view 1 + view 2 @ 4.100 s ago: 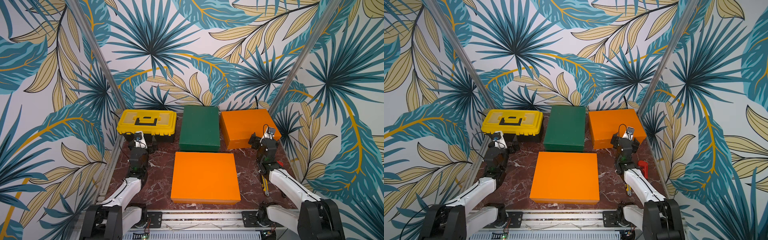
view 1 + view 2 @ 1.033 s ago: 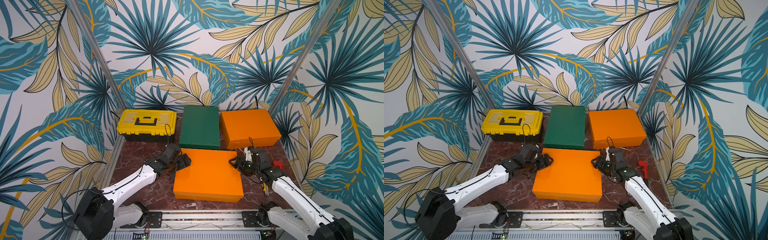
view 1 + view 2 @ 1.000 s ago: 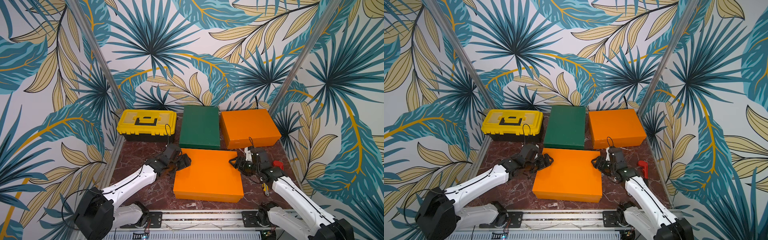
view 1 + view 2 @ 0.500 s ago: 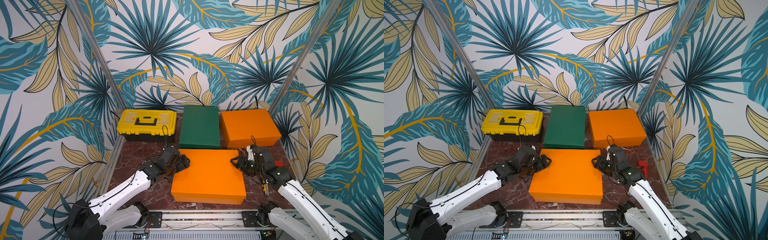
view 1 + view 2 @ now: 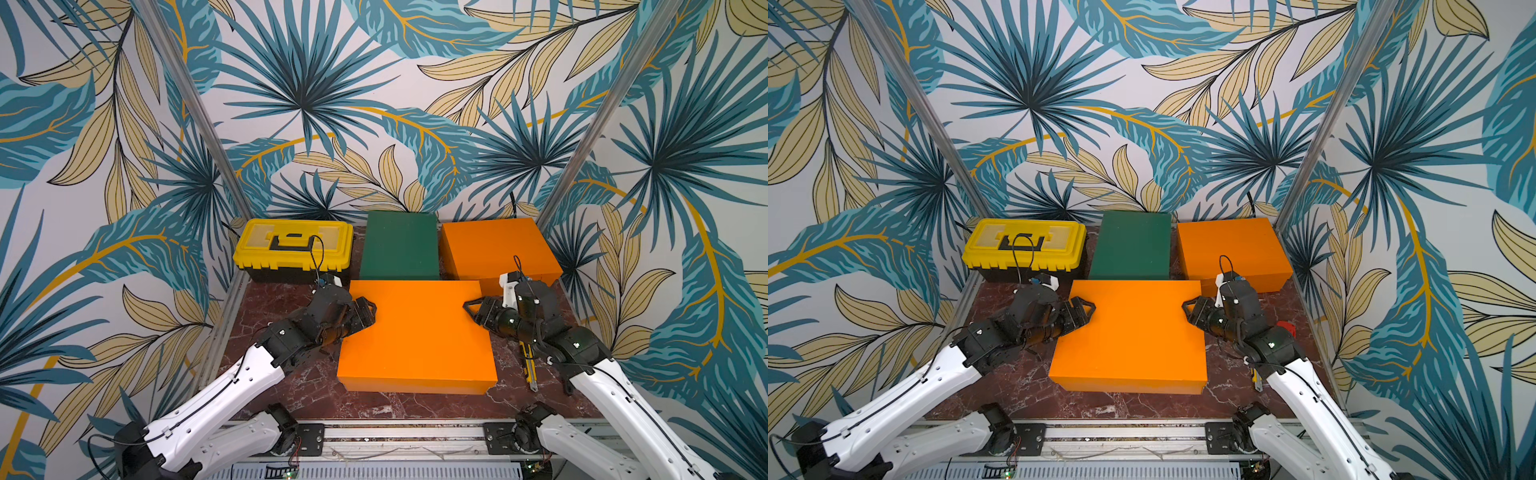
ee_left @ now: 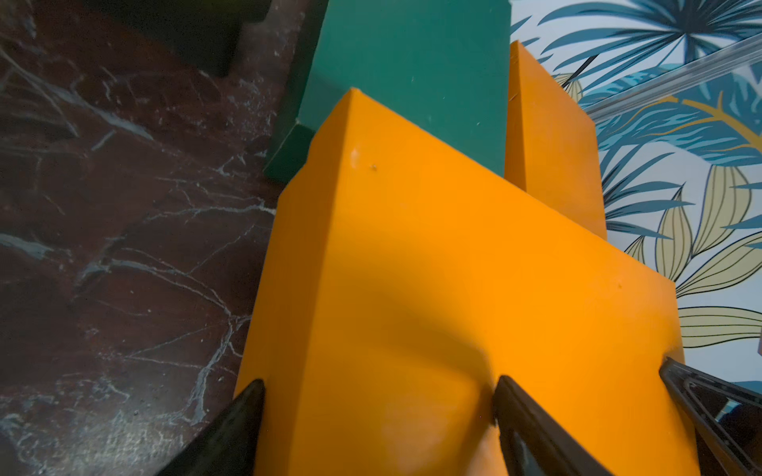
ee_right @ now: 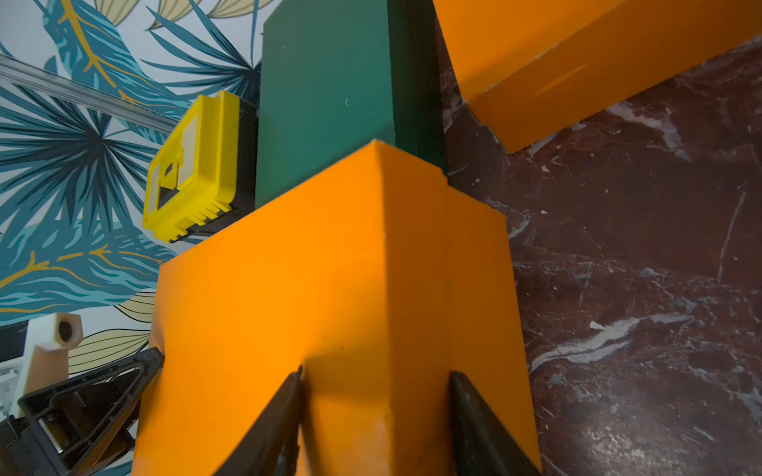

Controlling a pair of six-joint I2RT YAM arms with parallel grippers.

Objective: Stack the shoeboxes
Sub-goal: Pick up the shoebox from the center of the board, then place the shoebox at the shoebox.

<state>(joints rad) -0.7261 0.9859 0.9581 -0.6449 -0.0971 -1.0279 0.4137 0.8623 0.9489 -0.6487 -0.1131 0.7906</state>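
Around the front orange shoebox's [image 5: 415,332] 2 side edges, part-open jaws, tight.

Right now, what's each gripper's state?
Left gripper: closed on the near orange shoebox's left edge.
Right gripper: closed on its right edge.

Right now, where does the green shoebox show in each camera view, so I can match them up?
In a top view: green shoebox in the middle of the back row.
In a top view: green shoebox between yellow toolbox and far orange shoebox.
Left wrist: green shoebox just behind the near orange shoebox.
Right wrist: green shoebox behind it, beside the toolbox.
Shared landmark: the near orange shoebox.
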